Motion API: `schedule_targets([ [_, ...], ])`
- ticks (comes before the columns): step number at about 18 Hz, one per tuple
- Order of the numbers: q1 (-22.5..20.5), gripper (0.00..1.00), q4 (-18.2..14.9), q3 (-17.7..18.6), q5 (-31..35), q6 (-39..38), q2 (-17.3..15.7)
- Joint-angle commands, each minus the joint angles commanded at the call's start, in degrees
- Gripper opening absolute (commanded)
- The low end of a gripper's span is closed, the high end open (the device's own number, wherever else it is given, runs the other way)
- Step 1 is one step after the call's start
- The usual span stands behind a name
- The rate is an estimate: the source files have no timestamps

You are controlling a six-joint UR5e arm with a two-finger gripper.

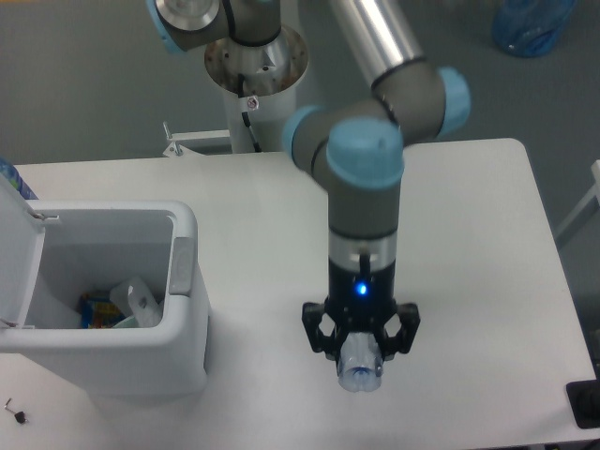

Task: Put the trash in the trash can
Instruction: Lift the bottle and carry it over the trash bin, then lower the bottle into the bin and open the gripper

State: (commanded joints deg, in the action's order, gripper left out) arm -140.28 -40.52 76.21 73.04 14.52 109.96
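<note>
A: Where is the bottle [359, 365] just now?

B: Clamped in the hand [361, 349]. The fingers [321, 330] close on it from either side, and its clear bluish body pokes out below them, over the white surface [469, 281].

A: And the trash can [103, 300]?

B: From the hand it lies at about nine o'clock, well apart, at the left edge of the surface. Its lid [17, 253] stands open on the far left side, so the mouth faces up. Some litter, the white wrapper [137, 302] among it, already lies inside.

A: So which way does the carry run?

B: I judge it a plain sideways run toward nine o'clock, high enough to pass the near rim with the grey tab [182, 265], then a release over the opening.
</note>
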Motion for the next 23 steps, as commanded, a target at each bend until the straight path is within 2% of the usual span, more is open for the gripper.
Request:
schedule_targets([
  [7,2.6,0.51,0.4,-0.3,-2.7,-1.2,-7.7],
  [13,8.0,0.51,0.3,0.4,-3.0,-0.6,-11.2],
  [17,11.0,0.51,0.3,0.5,-3.0,-0.5,-11.1],
  [23,13.1,0.53,0.4,0.3,-4.2,2.8,-9.9],
])
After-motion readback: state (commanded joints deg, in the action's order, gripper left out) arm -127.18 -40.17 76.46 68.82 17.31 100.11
